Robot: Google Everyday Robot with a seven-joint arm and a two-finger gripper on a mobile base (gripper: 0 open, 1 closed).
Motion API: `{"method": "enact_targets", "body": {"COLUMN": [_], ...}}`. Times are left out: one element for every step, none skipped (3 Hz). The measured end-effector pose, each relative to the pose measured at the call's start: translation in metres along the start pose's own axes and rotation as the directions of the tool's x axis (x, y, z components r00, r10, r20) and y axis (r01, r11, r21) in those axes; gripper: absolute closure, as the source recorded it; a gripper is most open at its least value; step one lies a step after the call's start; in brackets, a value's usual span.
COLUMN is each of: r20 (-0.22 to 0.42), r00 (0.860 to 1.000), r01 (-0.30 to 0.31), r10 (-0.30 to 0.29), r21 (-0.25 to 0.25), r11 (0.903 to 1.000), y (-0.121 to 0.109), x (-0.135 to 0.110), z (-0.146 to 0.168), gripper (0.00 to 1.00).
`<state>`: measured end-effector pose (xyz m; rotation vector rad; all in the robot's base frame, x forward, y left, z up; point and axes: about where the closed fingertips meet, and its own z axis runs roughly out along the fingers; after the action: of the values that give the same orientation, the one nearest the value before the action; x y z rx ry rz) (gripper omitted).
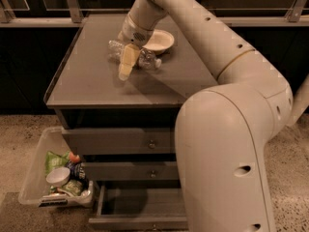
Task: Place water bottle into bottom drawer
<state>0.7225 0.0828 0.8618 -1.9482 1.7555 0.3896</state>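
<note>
The water bottle point(146, 59) lies on its side on the cabinet top, clear and ribbed, just in front of the white bowl. My gripper point(126, 64) reaches down from the arm over the bottle's middle, its cream tip pointing at the tabletop and covering part of the bottle. The bottom drawer point(140, 210) is pulled open below the two shut drawers, and its tray looks empty. Its small knob point(154, 226) shows at the front edge.
A white bowl point(160, 41) sits at the back of the cabinet top point(87, 81). A clear plastic bin point(36, 170) of snacks stands on the floor left of the drawers. My large arm housing point(227, 163) fills the right foreground, hiding the drawers' right side.
</note>
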Motion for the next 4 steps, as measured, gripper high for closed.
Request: {"method": "enact_targets", "body": {"r20": [-0.031,-0.066,-0.070,-0.070], "r00": [0.999,0.997,0.996,0.996], "r01": [-0.014,-0.038,-0.060,-0.060], "r10": [0.014,0.037,0.058,0.058], "r21": [0.000,-0.014,-0.025,-0.026], "r11": [0.9999,0.9992,0.9979,0.9979], "y": [-0.005,-0.011,-0.012,-0.012], "x": [0.009,0.022,0.033,0.033], "z": [0.003,0.012,0.020,0.020], "gripper": [0.00,0.00,0.00,0.20]}}
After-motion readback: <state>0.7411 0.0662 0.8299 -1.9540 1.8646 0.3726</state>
